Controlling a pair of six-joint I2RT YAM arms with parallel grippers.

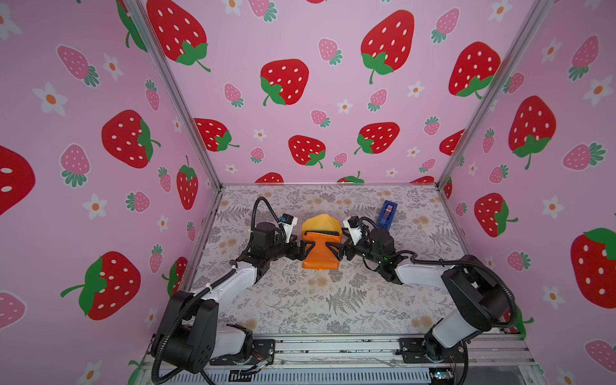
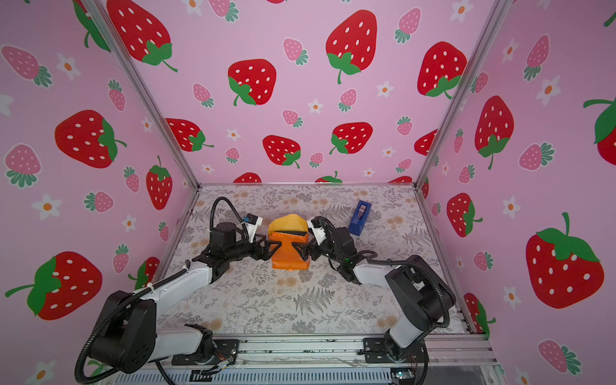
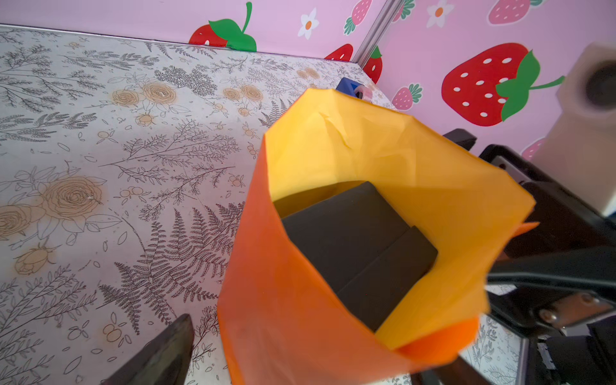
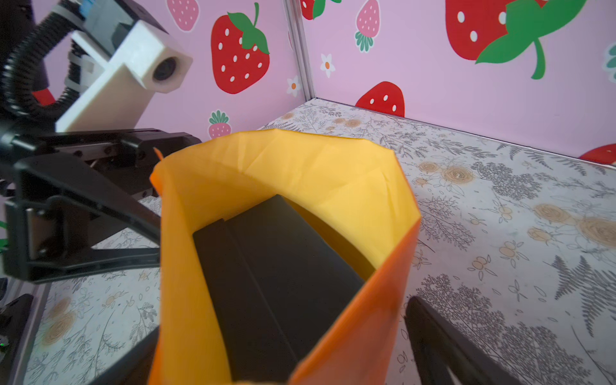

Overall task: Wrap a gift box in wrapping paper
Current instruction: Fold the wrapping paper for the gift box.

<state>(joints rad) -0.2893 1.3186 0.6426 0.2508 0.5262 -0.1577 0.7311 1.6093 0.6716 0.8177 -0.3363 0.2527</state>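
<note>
gift box (image 3: 350, 246) — in wrapping paper (image 3: 383, 150), ctr.

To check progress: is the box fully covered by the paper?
No, the left wrist view shows the black box inside the open end of the paper.

Bright, even, diffuse light thru-out. No hard shadows, only faint soft ones under the arms on the table covering (image 1: 333, 300). Both top views: strong wide-angle bend twd the edges, frame posts (image 1: 175, 96) lean outward, corners a bit soft. Wrist views: close stuff out of focus, e.g. the other arm's camera housing (image 3: 590, 100). Wrapping paper (image 3: 300, 316): mild sheen on orange side, yellow inside glows. Gift box (image 3: 350, 246) reads v. dark, little surface detail.
</note>
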